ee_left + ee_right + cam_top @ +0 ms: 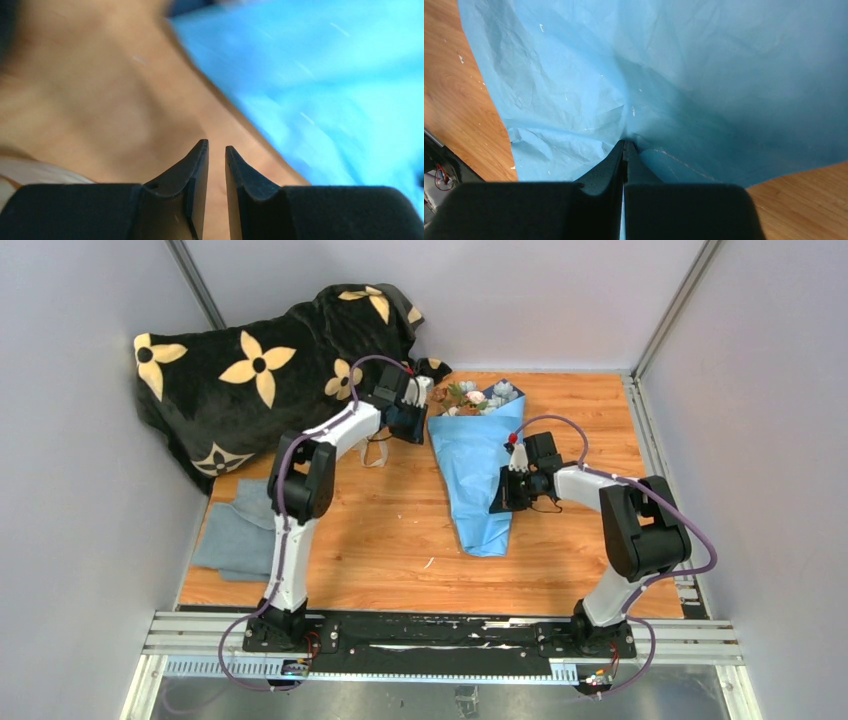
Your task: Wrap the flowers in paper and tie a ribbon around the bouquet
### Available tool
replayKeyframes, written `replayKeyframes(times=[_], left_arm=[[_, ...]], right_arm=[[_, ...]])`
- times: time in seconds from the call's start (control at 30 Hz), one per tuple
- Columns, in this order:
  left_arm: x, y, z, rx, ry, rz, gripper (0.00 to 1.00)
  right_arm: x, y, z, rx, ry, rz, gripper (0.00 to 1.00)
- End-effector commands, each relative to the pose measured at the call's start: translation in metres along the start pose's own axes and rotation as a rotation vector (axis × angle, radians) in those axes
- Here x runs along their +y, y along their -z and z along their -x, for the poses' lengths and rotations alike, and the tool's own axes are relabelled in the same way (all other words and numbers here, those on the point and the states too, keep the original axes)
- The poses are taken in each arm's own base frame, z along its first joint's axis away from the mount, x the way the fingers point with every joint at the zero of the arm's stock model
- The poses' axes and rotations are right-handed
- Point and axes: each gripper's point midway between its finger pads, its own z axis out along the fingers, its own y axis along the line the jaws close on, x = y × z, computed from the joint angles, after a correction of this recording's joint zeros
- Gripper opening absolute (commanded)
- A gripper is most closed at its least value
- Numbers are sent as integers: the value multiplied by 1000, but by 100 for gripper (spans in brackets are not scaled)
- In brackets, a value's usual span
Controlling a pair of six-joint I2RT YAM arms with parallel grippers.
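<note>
1. The bouquet (478, 470) lies flat on the wooden table (380, 530), right of the middle. Its pointed end faces the arms and its wide end faces the back wall.
2. The flowers (475, 397), pink, white, pale blue and brown with green leaves, stick out of the wide far end of the cone.
3. The paper (674, 75) is light blue and creased, and it is wrapped around the stems as a cone.
4. The right gripper (625, 142) sits at the cone's right edge, about halfway along. Its jaws are pressed together, pinching a fold of the paper at their tips.
5. The left gripper (216, 147) hangs just left of the cone's wide end. Its jaws stand slightly apart with only bare table showing between them, so it holds nothing. The paper fills the right of its blurred view.
6. The ribbon (376, 452), a beige strip, lies on the table under the left arm, left of the bouquet and apart from it.
7. A black blanket (250, 370) with cream flower prints is heaped in the far left corner.
8. A grey-blue cloth (235, 535) lies at the table's left edge.
</note>
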Motion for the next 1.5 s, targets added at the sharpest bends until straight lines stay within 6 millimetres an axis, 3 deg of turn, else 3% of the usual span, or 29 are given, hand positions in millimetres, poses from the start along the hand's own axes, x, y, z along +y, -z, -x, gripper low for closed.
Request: replayKeyframes(times=[0.0, 0.07, 0.13, 0.2, 0.27, 0.4, 0.57, 0.73, 0.83, 0.9, 0.97, 1.07, 1.2, 1.3, 1.47], left_arm=[[-120, 74, 3, -115, -212, -203, 26], [-159, 85, -39, -72, -295, -275, 26], [-188, 82, -72, -19, -349, -335, 26], [-201, 71, -96, 42, -350, -361, 25], [-201, 55, -111, 105, -303, -359, 23], [-175, 30, -120, 166, -267, -270, 18], [-129, 17, -114, 172, -143, -186, 15], [-72, 20, -100, 146, -60, -71, 15], [-50, 28, -86, 104, -78, 10, 15], [-60, 37, -80, 85, -119, -10, 15], [-83, 50, -75, 62, -189, -47, 17], [-149, 71, -87, 49, -422, -152, 18], [-220, 86, -127, 76, -625, -303, 18], [-233, 68, -156, 153, -644, -335, 18], [-217, 50, -188, 269, -652, -295, 19]], right_arm=[[-8, -6, -15, 65, 8, -53, 0], [-7, -8, -16, 69, 3, -51, 0], [-7, -10, -18, 73, 3, -49, 0], [-6, -11, -19, 77, 0, -45, 0], [-5, -11, -19, 76, 0, -45, 0], [-7, -10, -21, 74, -1, -58, 0], [-8, -9, -25, 76, -3, -63, 0], [-9, -9, -27, 80, -3, -65, 0], [-8, -9, -27, 81, -1, -60, 0], [-7, -8, -26, 79, -1, -58, 0], [-7, -8, -25, 78, -1, -57, 0], [-7, -7, -26, 77, -2, -59, 0], [-7, -7, -27, 78, -4, -59, 0], [-6, -7, -27, 78, -2, -56, 0], [-4, -3, -25, 66, 2, -58, 0]])
